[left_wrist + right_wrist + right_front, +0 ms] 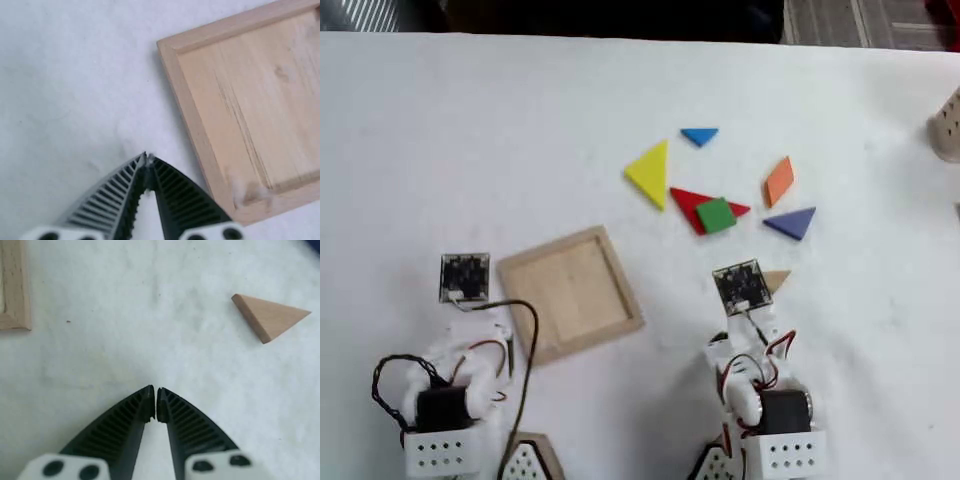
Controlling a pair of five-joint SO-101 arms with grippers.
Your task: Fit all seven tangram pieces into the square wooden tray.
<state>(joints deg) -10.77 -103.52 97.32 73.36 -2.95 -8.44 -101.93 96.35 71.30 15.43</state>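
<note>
The square wooden tray lies empty on the white table between the two arms; its corner fills much of the left wrist view. My left gripper is shut, holding nothing, just beside the tray's rim. My right gripper is shut and empty over bare cloth, a short way from a plain wooden triangle, also seen beside the right arm. Beyond lie a yellow triangle, a small blue triangle, a red triangle with a green square on it, an orange parallelogram and a purple triangle.
A pale perforated object stands at the table's right edge. Cables trail from the left arm past the tray's near corner. The tray's corner shows at the edge of the right wrist view.
</note>
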